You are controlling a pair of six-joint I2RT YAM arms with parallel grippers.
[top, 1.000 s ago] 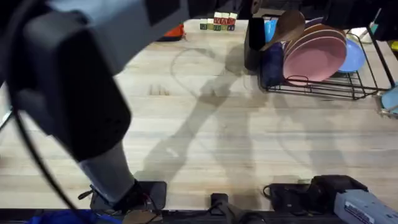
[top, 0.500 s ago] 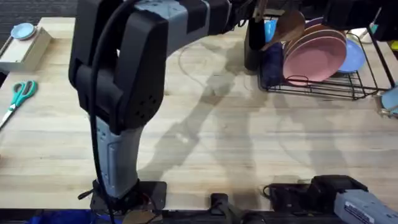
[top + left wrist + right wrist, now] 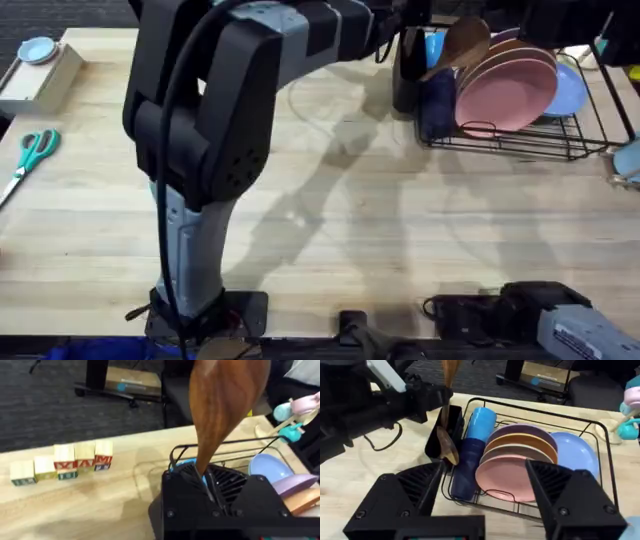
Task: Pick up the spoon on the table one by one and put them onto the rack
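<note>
- Left arm [image 3: 210, 120]: rises from its base at the lower left of the overhead view and reaches across the table [image 3: 330, 230] toward the rack [image 3: 520, 140] at the far right
- Left gripper [image 3: 427, 397]: held just above the black utensil holder [image 3: 407, 70] at the rack's left end; whether its fingers are spread or pinching cannot be told
- Wooden spoon, first [image 3: 222, 405]: upright, bowl up, handle going down into the utensil holder, close before the left wrist camera
- Wooden spoon, second [image 3: 447, 445]: stands in the same holder, its bowl leaning out over the rim
- Rack contents: blue cup [image 3: 479, 422] beside the holder; purple, brown and pink plates [image 3: 507, 472] standing on edge; blue plate [image 3: 577, 457] behind them
- Right gripper [image 3: 485, 485]: fingers spread wide, nothing between them, facing the rack from the near side of the table
- Teal-handled scissors [image 3: 30, 155]: flat on the table at its left edge
- White box [image 3: 40, 75]: far left corner, a small blue disc on top
- Lettered wooden blocks [image 3: 62, 462]: in a row on the table near the holder
</note>
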